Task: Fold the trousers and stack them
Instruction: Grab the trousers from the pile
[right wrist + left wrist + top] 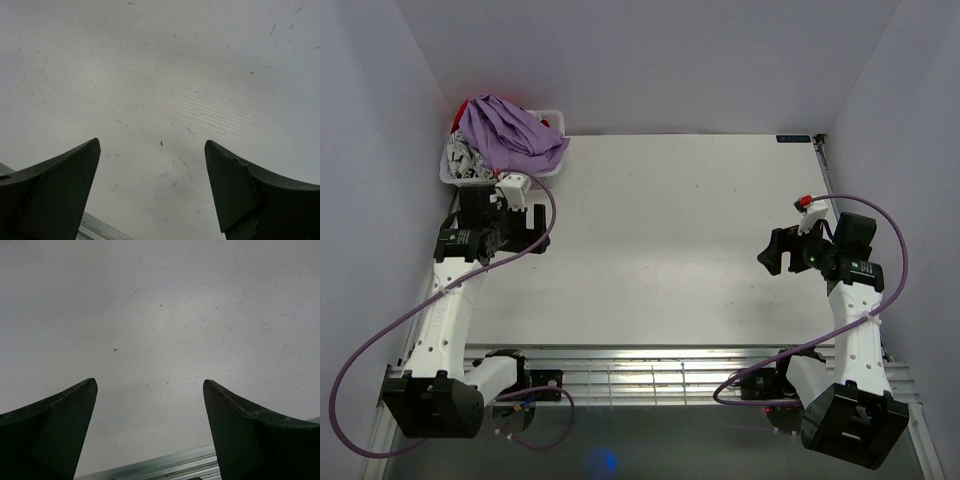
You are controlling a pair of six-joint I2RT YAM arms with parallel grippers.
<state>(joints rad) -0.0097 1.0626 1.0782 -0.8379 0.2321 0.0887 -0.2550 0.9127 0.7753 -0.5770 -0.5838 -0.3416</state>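
Observation:
The lilac-purple trousers (510,130) lie bunched in a heap on top of a white basket (556,114) at the table's back left corner. My left gripper (525,225) hovers just in front of that basket, apart from the cloth. It is open, and in the left wrist view only bare table shows between the left gripper's (150,382) fingers. My right gripper (778,250) hangs over the right side of the table, far from the trousers. It is open too, and the right gripper (152,142) has nothing but table surface between its fingers.
The basket also holds a black-and-white patterned cloth (465,160) and something red (455,115). A metal rail (670,375) runs along the table's near edge, also seen as the rail (165,465). A small red-and-white fitting (807,202) sits on my right gripper. Purple walls enclose the table.

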